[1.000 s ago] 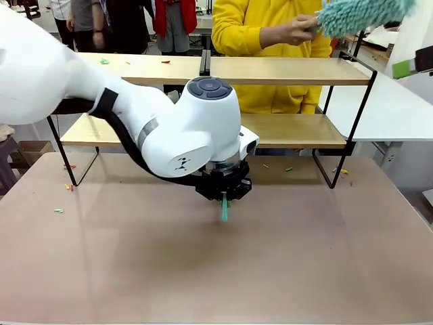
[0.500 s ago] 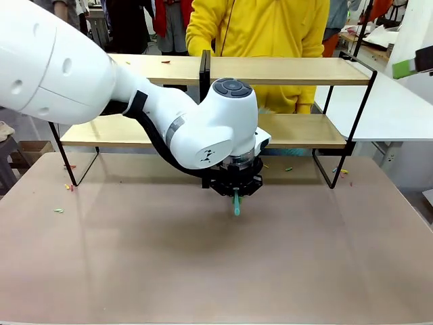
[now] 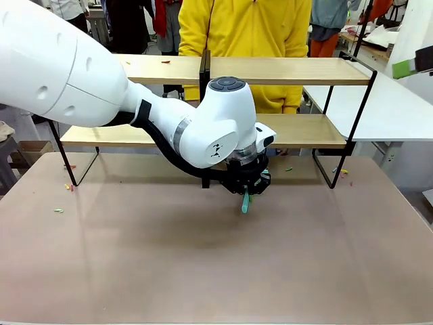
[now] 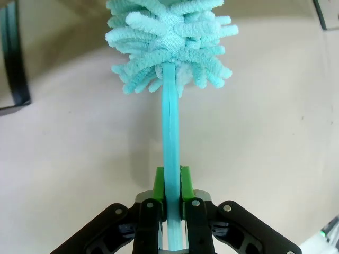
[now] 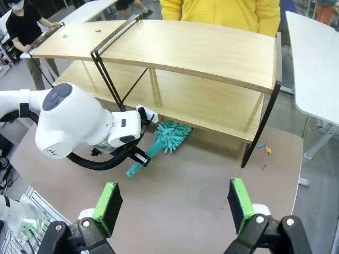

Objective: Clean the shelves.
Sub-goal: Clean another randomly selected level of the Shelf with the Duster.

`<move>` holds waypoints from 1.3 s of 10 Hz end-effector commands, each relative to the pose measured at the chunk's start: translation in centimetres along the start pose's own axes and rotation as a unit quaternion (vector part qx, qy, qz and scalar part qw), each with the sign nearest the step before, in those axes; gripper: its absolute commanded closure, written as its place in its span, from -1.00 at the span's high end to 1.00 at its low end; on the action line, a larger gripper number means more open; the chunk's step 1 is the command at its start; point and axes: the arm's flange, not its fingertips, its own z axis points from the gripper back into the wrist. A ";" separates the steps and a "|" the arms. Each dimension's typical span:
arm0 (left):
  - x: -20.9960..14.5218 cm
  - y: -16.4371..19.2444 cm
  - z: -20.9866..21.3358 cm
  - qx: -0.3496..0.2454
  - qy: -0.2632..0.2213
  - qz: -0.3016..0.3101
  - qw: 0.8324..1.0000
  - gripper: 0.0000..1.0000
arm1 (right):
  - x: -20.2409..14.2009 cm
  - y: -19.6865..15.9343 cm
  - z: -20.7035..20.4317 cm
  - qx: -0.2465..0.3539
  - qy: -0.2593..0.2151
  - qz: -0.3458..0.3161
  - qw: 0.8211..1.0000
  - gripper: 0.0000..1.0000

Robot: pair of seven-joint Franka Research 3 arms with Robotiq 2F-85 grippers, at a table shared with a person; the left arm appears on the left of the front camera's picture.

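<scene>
**Current step: tool in grasp, carried toward the rack.**

1. Left of the left hand, small coloured scraps [image 3: 59, 210] lie on the surface [image 3: 203, 271].
2. The left hand [image 3: 245, 195] points nearly straight down, low over the surface. Its green pads [image 4: 159, 182] are clamped on the turquoise handle of a duster [image 4: 169, 42], one pad on each side of the handle.
3. Ahead of the left hand, the duster head sits at the front edge of the lower board. It is unclear whether the fibres touch the board or the surface, as the head is low and partly shadowed.
4. The shelves [image 3: 291, 71] stand directly beyond the left hand, across the far side of the surface. A red scrap [image 3: 166, 62] lies on the upper board, up and to the left of the hand. A person [image 3: 247, 27] in yellow stands behind the rack.
5. Further right, more scraps [image 3: 342, 171] lie by the rack's right foot.
6. The right hand [image 5: 174, 203] hangs high above the surface, fingers wide apart and holding nothing.

**Next move (judgement):** No wiping of a board appears to have begun. The left hand should lift until the head clears the lower board's front edge, then lay the fibres flat on the wood and sweep along its length, keeping clear of the black centre post [image 3: 204, 64].
</scene>
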 end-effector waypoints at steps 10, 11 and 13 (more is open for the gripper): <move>-1.0 0.8 3.2 -0.055 0.134 -0.263 0.954 -0.74 | 0.1 -0.1 0.0 0.003 -0.001 -0.001 1.000 1.00; -2.1 1.1 4.0 -0.049 0.147 -0.289 0.945 -0.74 | 0.1 -0.1 0.0 0.003 -0.001 -0.001 1.000 1.00; -5.9 1.6 5.6 -0.070 0.170 -0.348 0.919 -0.74 | 0.1 -0.1 0.0 0.003 -0.001 -0.001 1.000 1.00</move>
